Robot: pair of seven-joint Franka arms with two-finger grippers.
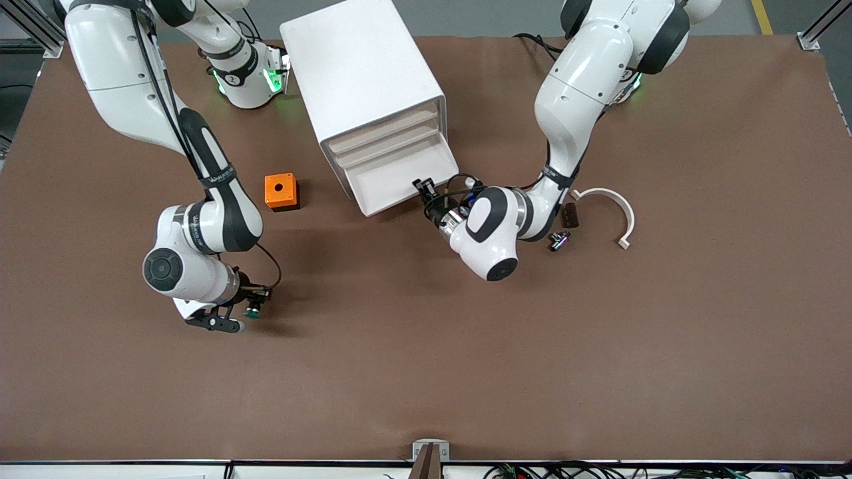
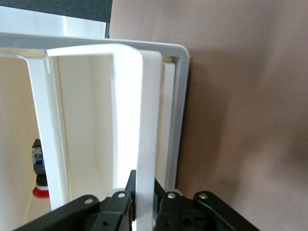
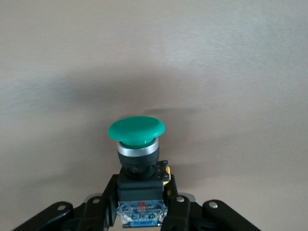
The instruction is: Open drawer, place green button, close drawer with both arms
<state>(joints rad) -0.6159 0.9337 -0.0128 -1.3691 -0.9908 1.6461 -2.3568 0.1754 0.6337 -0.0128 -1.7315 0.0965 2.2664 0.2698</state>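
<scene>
The white cabinet stands at the table's middle, and one drawer is pulled out of it toward the front camera. My left gripper is shut on that drawer's front wall, one finger on each side of it. Toward the right arm's end of the table, my right gripper is low at the tabletop and shut on the button. In the right wrist view the fingers clamp its black-and-blue body while the round green cap sticks out past them.
An orange box with a hole sits beside the cabinet toward the right arm's end. By the left arm lie a white curved piece, a dark block and a small black part. A red-capped button shows inside the cabinet.
</scene>
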